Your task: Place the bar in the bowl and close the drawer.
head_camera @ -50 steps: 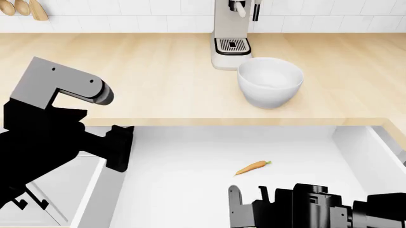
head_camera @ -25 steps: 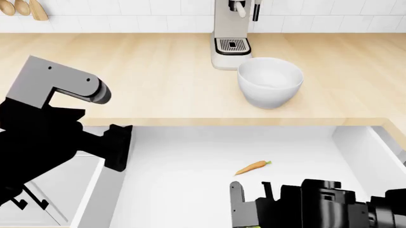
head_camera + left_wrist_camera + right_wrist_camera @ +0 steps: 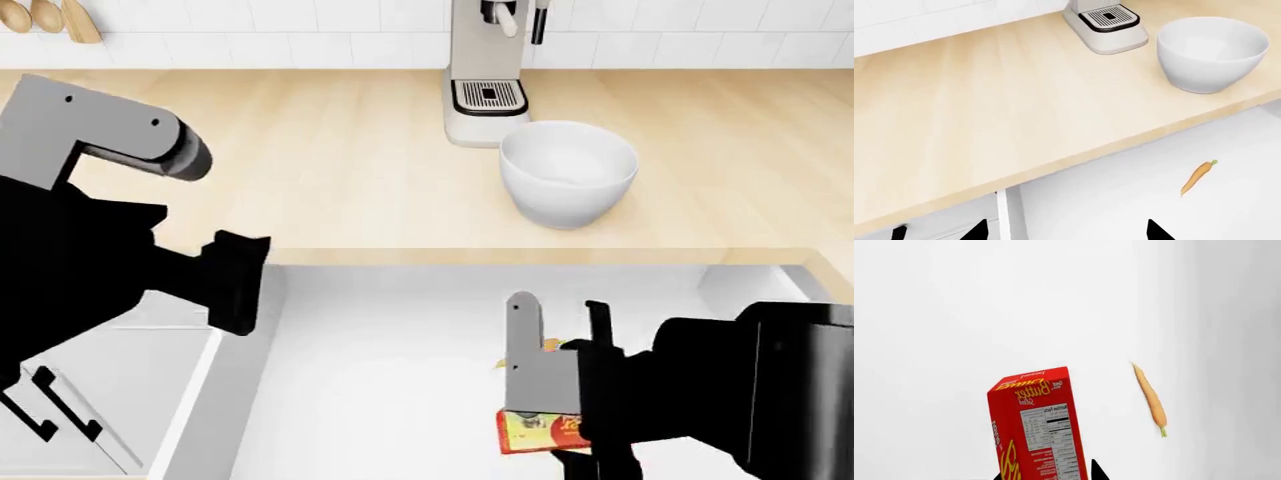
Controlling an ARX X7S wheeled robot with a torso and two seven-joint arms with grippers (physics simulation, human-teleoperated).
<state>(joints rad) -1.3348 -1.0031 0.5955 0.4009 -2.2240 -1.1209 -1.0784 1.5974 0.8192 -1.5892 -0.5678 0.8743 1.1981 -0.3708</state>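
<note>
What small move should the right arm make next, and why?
Probably lift a bit higher, then carry toward the bowl. The right gripper holds the bar just above the open drawer floor, while the bowl stands up on the counter behind the drawer.

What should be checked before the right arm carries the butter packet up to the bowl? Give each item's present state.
1. Packet between the right gripper's fingers: ok, though contact itself is out of frame.
2. Bowl upright, with nothing visible inside it: ok.
3. Carrot apart from the packet: ok.
4. Left gripper away from the bowl: ok.
5. Coffee machine stands close behind the bowl: cannot tell if the arm will clear it.
6. Drawer closed: not ok, it is open.
</note>
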